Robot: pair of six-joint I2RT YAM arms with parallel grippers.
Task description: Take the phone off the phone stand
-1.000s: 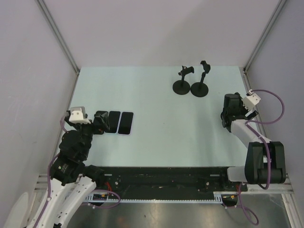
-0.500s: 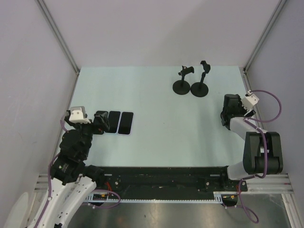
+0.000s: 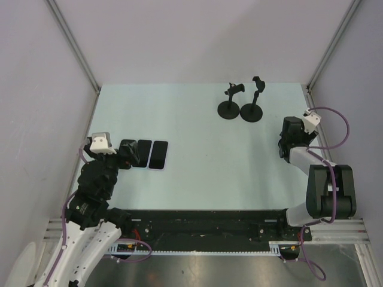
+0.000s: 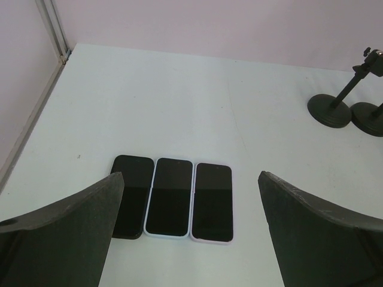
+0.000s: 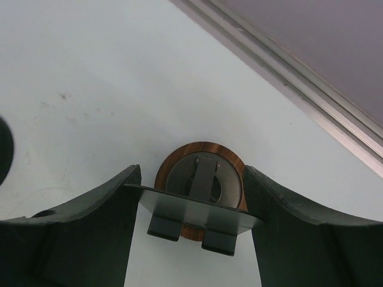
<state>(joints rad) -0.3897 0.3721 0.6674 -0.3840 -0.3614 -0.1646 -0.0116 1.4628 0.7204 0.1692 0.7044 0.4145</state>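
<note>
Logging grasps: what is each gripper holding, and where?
Left gripper: nothing. Right gripper flanks the stand's grey plate at its sides; contact cannot be told.

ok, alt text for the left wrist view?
Three dark-screened smartphones lie flat, side by side, on the pale table, framed by the two dark fingers of the open left gripper. Two black round-based stands sit at the far right edge, partly cropped.
</note>
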